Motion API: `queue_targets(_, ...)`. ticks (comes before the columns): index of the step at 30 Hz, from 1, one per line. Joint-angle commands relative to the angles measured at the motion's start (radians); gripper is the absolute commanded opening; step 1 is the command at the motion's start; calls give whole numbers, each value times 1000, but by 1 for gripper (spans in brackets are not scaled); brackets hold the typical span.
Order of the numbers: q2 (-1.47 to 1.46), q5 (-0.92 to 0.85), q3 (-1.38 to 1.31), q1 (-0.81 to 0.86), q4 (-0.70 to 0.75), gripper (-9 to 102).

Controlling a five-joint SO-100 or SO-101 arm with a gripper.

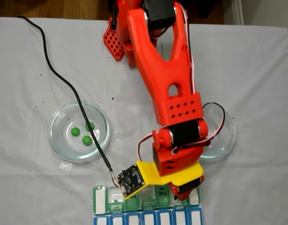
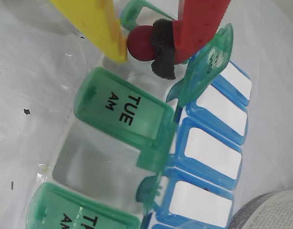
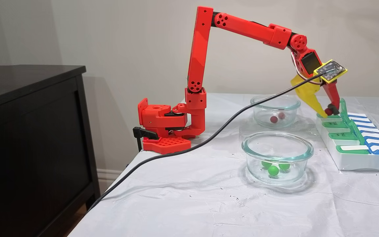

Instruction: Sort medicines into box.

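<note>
Over the green-lidded weekly pill organiser, seen from above: red arm reaching down. 
At the wrist: claw pinching a small dark red ball above an open compartment beside the TUE lid. 
Sideways: probably light, hard, prone to roll; best gripped across the middle.

1. Two clear glass dishes standing apart on the white-covered counter.
2. Black cable trailing across the cloth.
3. Dark cabinet beside the counter, beige wall behind.
</note>
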Motion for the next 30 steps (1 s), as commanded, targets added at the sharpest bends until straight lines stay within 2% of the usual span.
queue_targets(1, 9, -40, -66, 5, -6, 8)
queue_targets(11, 34, -81, -46, -11, 25, 19)
queue_targets(17, 69, -103, -43, -35, 101, 22)
queue_targets(21, 153, -137, -49, -61, 202, 18)
queue_targets(26, 364, -281, 8, -126, 327, 2)
queue_targets(30, 373, -334, -66, -153, 456, 0)
